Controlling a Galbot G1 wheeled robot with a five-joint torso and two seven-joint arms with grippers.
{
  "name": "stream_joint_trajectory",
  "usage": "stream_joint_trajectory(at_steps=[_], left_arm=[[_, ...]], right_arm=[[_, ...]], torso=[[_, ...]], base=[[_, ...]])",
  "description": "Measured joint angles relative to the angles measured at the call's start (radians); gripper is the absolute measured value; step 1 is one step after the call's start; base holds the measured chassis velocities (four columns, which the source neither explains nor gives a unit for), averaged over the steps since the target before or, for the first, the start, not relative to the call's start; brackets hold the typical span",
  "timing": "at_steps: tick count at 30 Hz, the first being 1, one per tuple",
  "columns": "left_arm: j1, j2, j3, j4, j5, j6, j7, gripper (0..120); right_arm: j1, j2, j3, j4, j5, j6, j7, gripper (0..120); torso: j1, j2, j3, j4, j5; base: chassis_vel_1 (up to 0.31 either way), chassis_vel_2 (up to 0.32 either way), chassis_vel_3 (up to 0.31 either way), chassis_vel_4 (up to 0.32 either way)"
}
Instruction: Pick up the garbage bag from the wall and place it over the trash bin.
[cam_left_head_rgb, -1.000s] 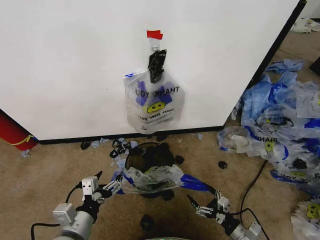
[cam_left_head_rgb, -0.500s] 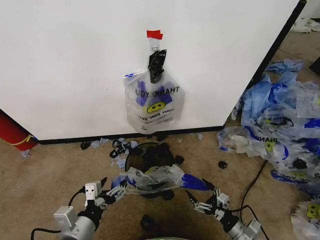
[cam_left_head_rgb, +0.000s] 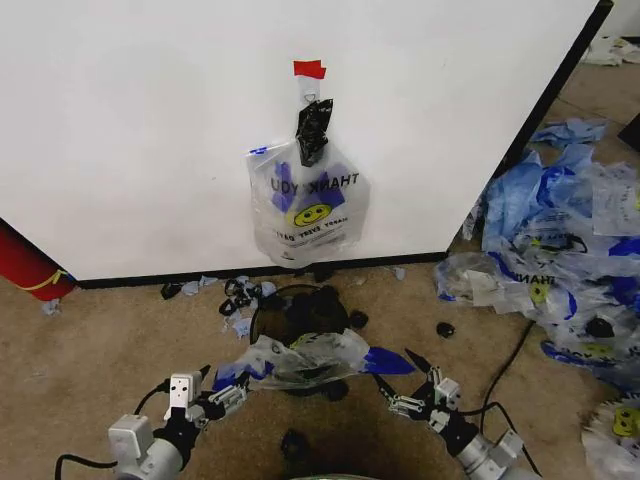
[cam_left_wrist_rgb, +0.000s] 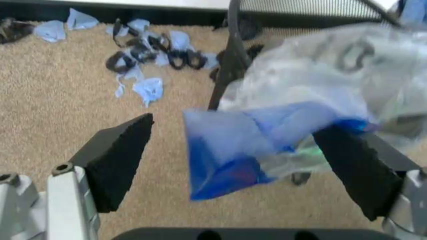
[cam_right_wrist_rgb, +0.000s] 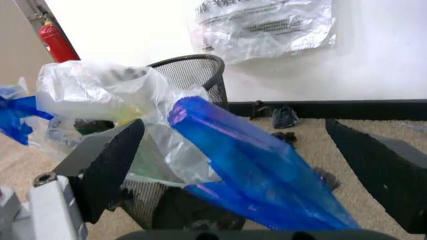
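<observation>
One bag (cam_left_head_rgb: 300, 362) is lying draped over the bin (cam_left_head_rgb: 300, 318), its blue handles sitting loose between the spread fingers of the left tool (cam_left_head_rgb: 212, 394) and right tool (cam_left_head_rgb: 405, 385).

Even, bright indoor light; the wall (cam_left_head_rgb: 150, 130) glows near-white across the upper frame, with no harsh shadows; left wrist view is soft and blurred; wrist-view foreground is out of focus.
</observation>
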Motion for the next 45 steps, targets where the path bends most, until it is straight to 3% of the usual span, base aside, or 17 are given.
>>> stream_joint_trajectory(at_steps=[7, 20, 27, 45], left_arm=[[0.017, 0.051, -0.01, 0.01, 0.002, 0.004, 0.0, 94], [0.051, 0.129, -0.038, -0.051, -0.01, 0.006, -0.014, 94], [0.143, 0.192, -0.054, -0.078, -0.003, 0.006, -0.02, 94], [0.124, 0.217, -0.083, -0.131, -0.01, -0.006, -0.046, 93]], right_arm=[[0.007, 0.001, 0.0, 0.0, 0.005, -0.001, 0.004, 100], [0.014, 0.006, 0.001, -0.009, 0.009, -0.001, 0.006, 100], [0.018, 0.006, 0.003, -0.007, 0.014, -0.003, 0.01, 100], [-0.008, 0.025, 0.025, -0.018, 0.011, 0.003, 0.004, 100]], torso=[[0.0, 0.0, 0.0, 0.0, -0.0002], [0.0, 0.0, 0.0, -0.0001, -0.0002], [0.0, 0.0, 0.0, 0.0001, -0.0002], [0.0, 0.0, 0.0, -0.0001, 0.0]], base=[[0.0, 0.0, 0.0, 0.0], [0.0, 0.0, 0.0, 0.0], [0.0, 0.0, 0.0, 0.0], [0.0, 0.0, 0.0, 0.0]])
